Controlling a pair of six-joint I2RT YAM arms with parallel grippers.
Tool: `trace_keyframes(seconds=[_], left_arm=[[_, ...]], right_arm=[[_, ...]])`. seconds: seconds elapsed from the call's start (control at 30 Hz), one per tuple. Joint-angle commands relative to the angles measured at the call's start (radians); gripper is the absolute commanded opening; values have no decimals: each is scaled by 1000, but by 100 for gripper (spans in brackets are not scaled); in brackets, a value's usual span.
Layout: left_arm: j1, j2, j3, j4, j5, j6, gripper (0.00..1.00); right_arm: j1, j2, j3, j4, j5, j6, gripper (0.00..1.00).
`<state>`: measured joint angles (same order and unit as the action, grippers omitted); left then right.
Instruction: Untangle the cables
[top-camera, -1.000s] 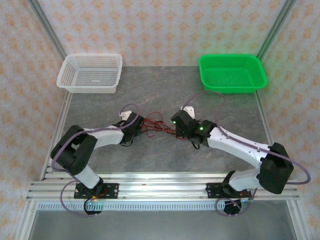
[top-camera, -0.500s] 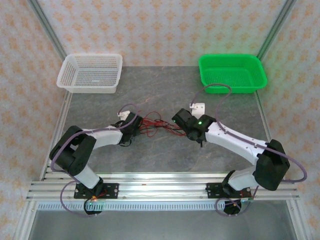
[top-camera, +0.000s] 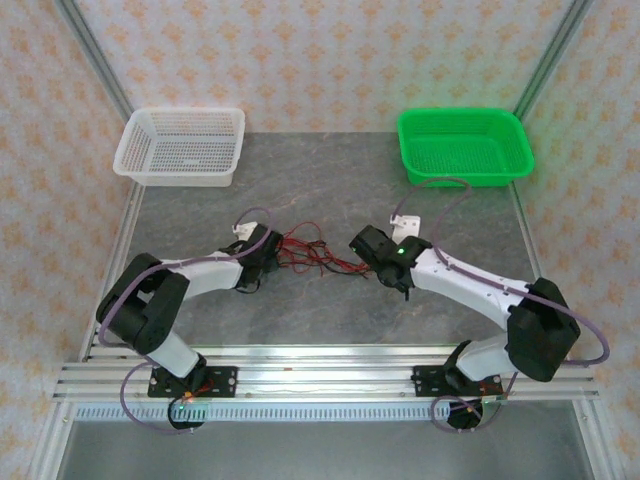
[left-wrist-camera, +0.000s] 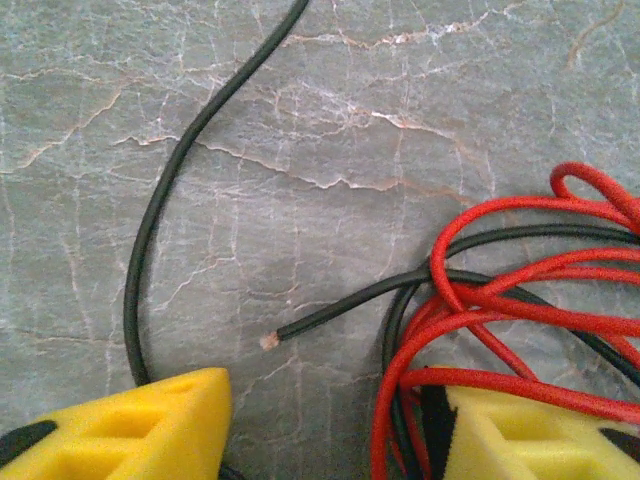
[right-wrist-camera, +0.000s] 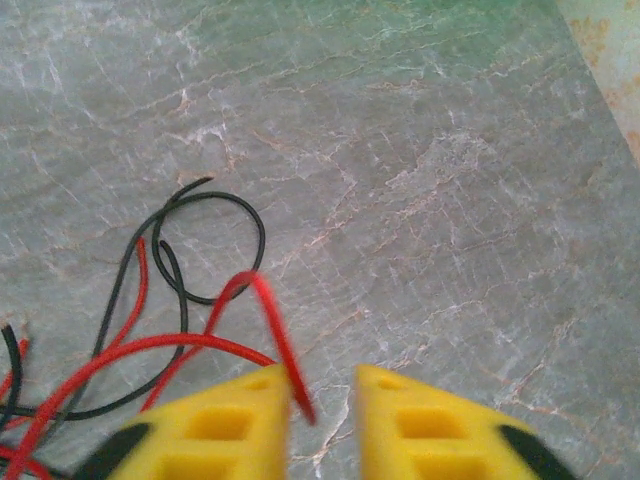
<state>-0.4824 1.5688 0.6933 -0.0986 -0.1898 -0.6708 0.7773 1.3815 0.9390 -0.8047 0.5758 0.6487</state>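
Against right end effector (right-wrist-camera: 320, 388), red loop of cables (right-wrist-camera: 253, 281)

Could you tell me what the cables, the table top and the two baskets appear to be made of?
The cables: wire in smooth red or black plastic sheath; a pale core shows at one cut end. Table top: grey, veined, stone-like, possibly a printed sheet. White basket and green basket: likely perforated moulded plastic.

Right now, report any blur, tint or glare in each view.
Top external: even light, sharp; the bright green plastic basket throws a green glow on the wall beside it. Left wrist: thin red and black cables crisp on the grey marbled table. Right wrist: the red cable loop by the right gripper is smeared; green tint at the top.
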Motion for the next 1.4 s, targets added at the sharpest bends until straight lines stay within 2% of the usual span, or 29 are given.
trace_keyframes(seconds=[0.0,0.23,0.43,0.63,0.73,0.93,1.17,1.37], left_arm=[[-19,-64,61,-80,31,53,60],[-103,-148,228,-207,47,122,64],[-118,-216,265,-275,14,116,65],[-119,-203,273,-303,31,131,64],[-119,-176,260,-302,44,142,63],[-119,-129,215,-241,40,202,64],[-118,-6,250,-142,23,316,64],[-111,116,327,-120,-78,355,58]], right_arm=[[-18,-2,-30,61,-13,2,34],[-79,-60,-99,200,-186,-67,47],[-110,-163,-121,270,-372,-119,61],[-110,-194,-78,340,-610,-156,63],[-110,-193,-74,404,-685,-138,64],[-110,-162,-63,454,-723,-110,69],[-110,-152,-74,459,-714,-98,69],[-110,-176,-90,447,-694,-89,69]])
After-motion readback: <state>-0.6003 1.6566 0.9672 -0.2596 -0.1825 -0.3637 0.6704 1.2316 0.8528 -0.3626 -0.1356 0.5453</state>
